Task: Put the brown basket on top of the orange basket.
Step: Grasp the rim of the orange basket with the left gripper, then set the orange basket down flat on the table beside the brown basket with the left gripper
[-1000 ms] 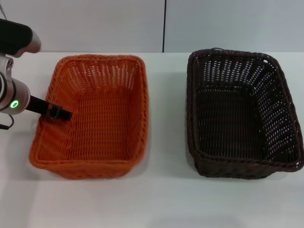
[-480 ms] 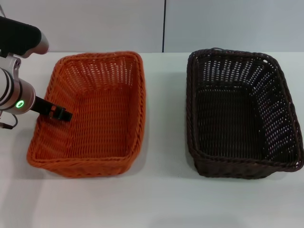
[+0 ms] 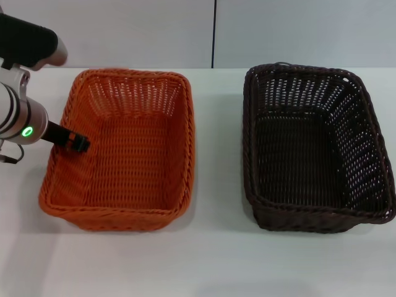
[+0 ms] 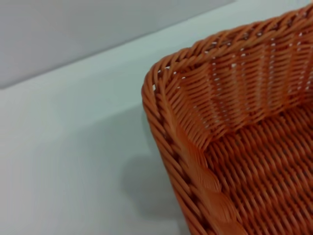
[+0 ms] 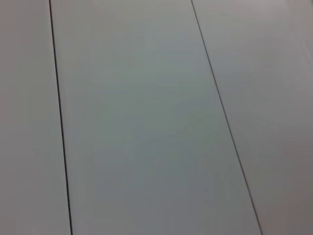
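Bare lab-style test bench: plain white table (image 3: 216, 266), blank panelled wall (image 3: 297, 31) (seams visible).

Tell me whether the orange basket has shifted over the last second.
Yes. The orange basket tilted, then settled back about where it started, judged against the unmoved brown basket; the left end effector is still closing at its left wall.

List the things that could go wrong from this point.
1. The left pincer is at the left wall of the orange basket, the base rather than the one to lift; it may drag or tilt it.
2. The brown basket sits untouched, apart on the table; no right pincer shows, so the stacking may stall.
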You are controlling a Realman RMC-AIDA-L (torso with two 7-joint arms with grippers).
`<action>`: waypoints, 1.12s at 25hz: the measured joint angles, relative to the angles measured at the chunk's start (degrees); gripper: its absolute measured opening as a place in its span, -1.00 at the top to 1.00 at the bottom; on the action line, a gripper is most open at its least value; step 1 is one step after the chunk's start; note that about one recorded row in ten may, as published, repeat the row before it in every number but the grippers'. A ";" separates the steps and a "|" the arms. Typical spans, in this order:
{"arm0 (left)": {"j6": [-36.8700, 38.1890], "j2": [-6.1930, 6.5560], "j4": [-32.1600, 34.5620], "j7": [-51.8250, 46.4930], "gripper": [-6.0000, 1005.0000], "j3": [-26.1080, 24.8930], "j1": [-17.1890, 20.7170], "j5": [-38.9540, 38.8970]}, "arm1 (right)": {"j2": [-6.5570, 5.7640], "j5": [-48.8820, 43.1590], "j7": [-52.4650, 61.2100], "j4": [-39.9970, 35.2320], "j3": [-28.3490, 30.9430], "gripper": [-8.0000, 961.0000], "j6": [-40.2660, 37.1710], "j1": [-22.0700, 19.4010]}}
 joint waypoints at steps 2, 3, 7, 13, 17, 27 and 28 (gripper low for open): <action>-0.63 0.09 1.13 0.00 0.18 0.03 0.20 0.10 | 0.00 0.00 0.00 0.01 -0.10 -0.64 0.00 -0.01; -0.88 0.12 1.53 0.02 0.22 0.03 0.20 0.24 | 0.00 0.00 0.00 0.01 -0.10 -0.64 0.00 -0.02; -1.62 0.14 2.37 0.50 0.37 0.30 0.23 1.24 | 0.00 0.00 0.00 0.01 -0.09 -0.64 0.00 -0.02; -5.23 0.15 7.65 6.01 0.43 1.50 0.30 5.00 | 0.00 0.00 -0.01 0.01 -0.08 -0.64 0.00 0.03; -5.82 0.15 9.62 11.49 0.43 0.94 0.31 4.63 | 0.00 0.00 -0.01 0.01 -0.08 -0.64 0.03 0.06; -12.12 0.21 13.00 38.44 0.46 -3.31 -3.27 4.30 | 0.00 0.00 -0.01 0.26 -0.08 -0.64 0.03 0.03; -12.12 0.21 13.00 38.44 0.48 -3.31 -3.27 4.30 | 0.01 0.00 -0.01 0.28 -0.08 -0.64 0.03 0.07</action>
